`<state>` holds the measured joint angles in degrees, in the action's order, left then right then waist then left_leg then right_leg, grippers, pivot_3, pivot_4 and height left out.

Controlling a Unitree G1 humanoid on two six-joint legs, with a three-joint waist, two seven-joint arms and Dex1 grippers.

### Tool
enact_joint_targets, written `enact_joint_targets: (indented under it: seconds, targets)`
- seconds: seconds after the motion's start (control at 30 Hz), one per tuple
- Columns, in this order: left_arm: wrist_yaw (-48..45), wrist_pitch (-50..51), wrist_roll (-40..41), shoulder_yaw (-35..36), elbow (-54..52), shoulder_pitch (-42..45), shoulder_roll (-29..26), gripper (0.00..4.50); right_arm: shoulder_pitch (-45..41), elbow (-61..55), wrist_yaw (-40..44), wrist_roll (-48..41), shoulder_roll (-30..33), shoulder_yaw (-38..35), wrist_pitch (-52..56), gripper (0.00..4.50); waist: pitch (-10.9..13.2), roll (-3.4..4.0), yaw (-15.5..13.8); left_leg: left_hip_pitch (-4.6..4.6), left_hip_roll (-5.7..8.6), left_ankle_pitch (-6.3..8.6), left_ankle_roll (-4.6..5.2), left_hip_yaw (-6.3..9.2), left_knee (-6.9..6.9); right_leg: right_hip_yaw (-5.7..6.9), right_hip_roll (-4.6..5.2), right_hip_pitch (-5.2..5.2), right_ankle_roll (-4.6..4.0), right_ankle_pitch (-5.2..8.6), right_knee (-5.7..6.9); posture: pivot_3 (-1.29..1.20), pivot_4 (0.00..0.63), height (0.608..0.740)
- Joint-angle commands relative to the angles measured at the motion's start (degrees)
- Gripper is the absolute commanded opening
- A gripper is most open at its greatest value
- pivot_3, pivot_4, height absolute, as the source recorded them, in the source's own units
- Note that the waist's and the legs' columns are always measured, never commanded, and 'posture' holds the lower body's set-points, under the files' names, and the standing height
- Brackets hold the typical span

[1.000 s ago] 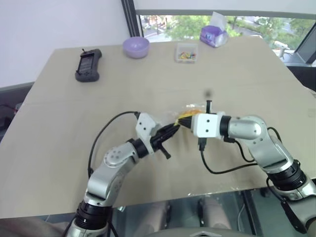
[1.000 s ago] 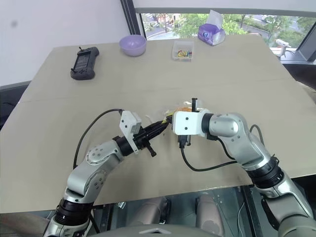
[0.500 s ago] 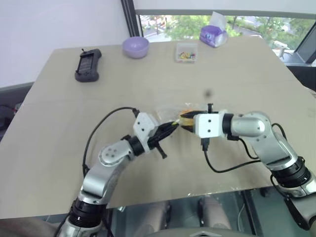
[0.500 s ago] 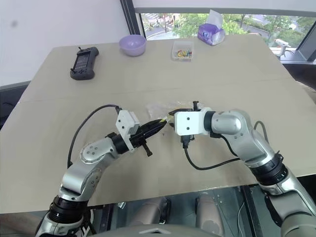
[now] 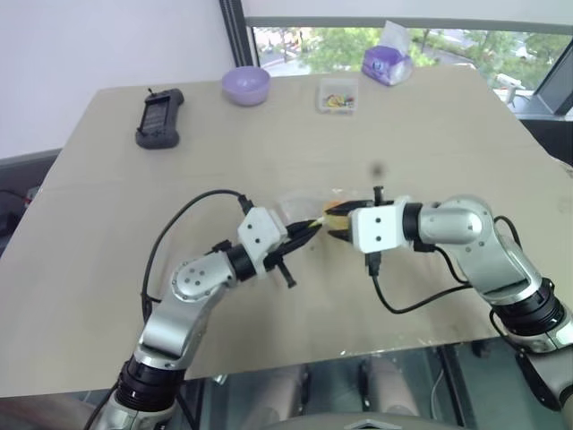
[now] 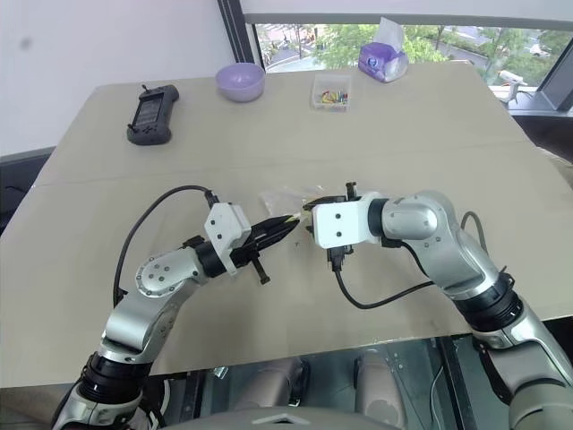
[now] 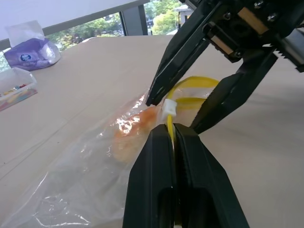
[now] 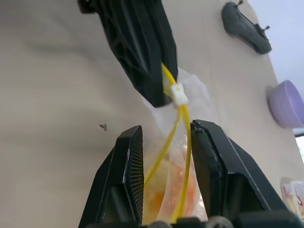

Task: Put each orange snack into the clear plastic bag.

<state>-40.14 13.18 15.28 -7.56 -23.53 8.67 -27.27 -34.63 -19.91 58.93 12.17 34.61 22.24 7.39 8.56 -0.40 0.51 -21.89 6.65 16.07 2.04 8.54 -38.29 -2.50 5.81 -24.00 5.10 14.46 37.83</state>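
Centre frame: left gripper (image 7: 173, 130) fingers pinch the clear plastic bag (image 7: 90, 166) seal; right gripper (image 8: 166, 137) fingers, narrowly parted, straddle it; orange snack (image 7: 130, 135) inside.

The left tool (image 5: 309, 235) and right tool (image 5: 338, 226) meet at the clear plastic bag (image 5: 304, 208), seemingly holding an orange snack (image 5: 337, 209).

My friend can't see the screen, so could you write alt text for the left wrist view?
The left gripper is shut on the yellow seal strip of the clear plastic bag, which holds the orange snack. The right gripper stands open around the strip's looped end, above a tan table.
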Motion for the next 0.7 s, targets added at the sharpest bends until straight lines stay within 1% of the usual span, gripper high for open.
enact_joint_targets:
  seconds: [0.03, 0.33, 0.57, 0.63, 0.7]
  targets:
    - [0.32, -0.76, -0.24, 0.35, -1.77, -0.06, -0.01, 0.00, -2.26, -3.16, 1.20, -0.76, 0.31, -0.46, -0.10, 1.67, 0.00, 0.00, 0.01, 0.00, 0.00, 0.00, 0.00, 0.00, 0.00, 0.00, 0.00, 0.00, 0.00, 0.00, 0.00, 0.00, 0.150, 0.736]
    - [-0.15, -0.86, -0.83, -0.48, -1.54, -0.33, -0.12, 0.00, -4.15, -3.64, 1.10, -0.06, -0.79, 0.01, 0.67, 1.67, 0.00, 0.00, 0.01, -0.01, 0.00, 0.00, 0.00, 0.01, 0.01, 0.01, 0.00, 0.00, 0.00, 0.00, -0.01, 0.00, 0.150, 0.736]
    - [-0.20, -0.65, -0.71, -0.70, -1.63, -0.25, -0.09, 0.00, -4.00, -3.15, 1.33, 0.91, -0.53, 0.74, 0.01, 1.67, 0.00, -0.01, -0.01, -0.01, 0.00, 0.00, 0.00, 0.02, 0.01, 0.01, 0.00, 0.00, 0.00, 0.00, -0.01, 0.00, 0.150, 0.736]
    - [-0.12, -0.51, -0.71, -0.71, -1.66, -0.18, -0.04, 0.00, -3.95, -3.19, 1.30, 0.90, -0.56, 0.72, -0.02, 1.15, 0.00, 0.00, 0.00, -0.01, 0.00, 0.00, 0.00, 0.02, 0.01, 0.02, 0.00, -0.01, 0.00, 0.00, -0.01, 0.00, 0.150, 0.736]
    - [-0.06, -0.44, -0.73, -0.74, -1.70, -0.12, 0.00, 0.00, -3.89, -3.14, 1.32, 0.97, -0.42, 0.78, -0.15, 0.39, 0.01, -0.01, 0.00, -0.01, 0.00, 0.00, 0.00, 0.02, 0.01, 0.01, 0.00, -0.01, 0.00, 0.00, -0.01, 0.00, 0.150, 0.736]
